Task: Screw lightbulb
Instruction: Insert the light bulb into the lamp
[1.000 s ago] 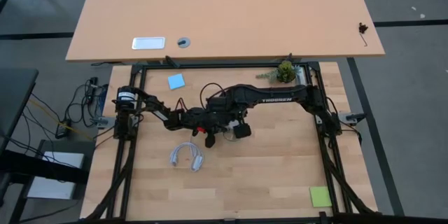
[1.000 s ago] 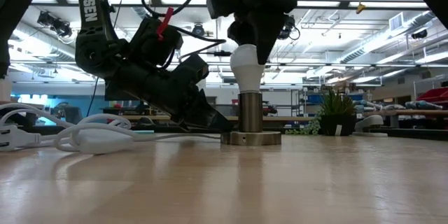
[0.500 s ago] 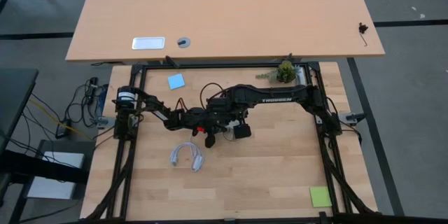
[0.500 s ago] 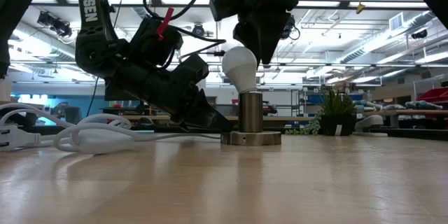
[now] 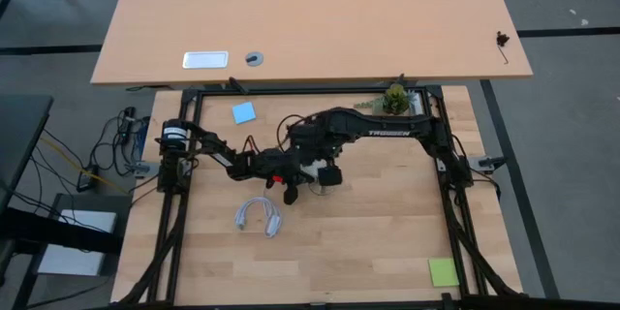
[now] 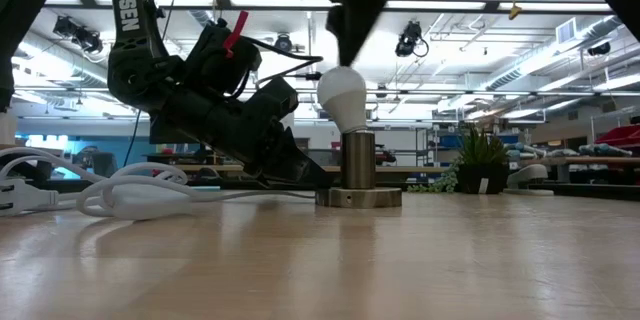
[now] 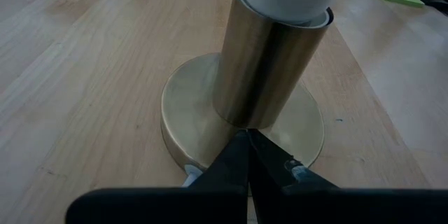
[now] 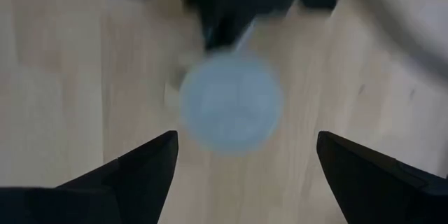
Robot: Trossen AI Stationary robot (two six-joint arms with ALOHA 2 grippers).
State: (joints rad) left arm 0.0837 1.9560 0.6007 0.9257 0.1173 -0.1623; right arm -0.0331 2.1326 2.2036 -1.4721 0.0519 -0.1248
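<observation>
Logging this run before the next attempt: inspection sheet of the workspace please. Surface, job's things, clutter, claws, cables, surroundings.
Surface: light wood table, black frame around it.
Job's things: lightbulb sits in the brass socket, leaning off upright; nothing grips it.
Clutter: blue sticky note, green sticky note, small potted plant.
Claws: left claw shut, low at the socket's base disc. Right claw open, above the bulb, clear of it.
Cables: white cord coiled on the table near the left arm.
Surroundings: second, larger table beyond; open hall with shelving in the low view. People: nothing seen.
</observation>
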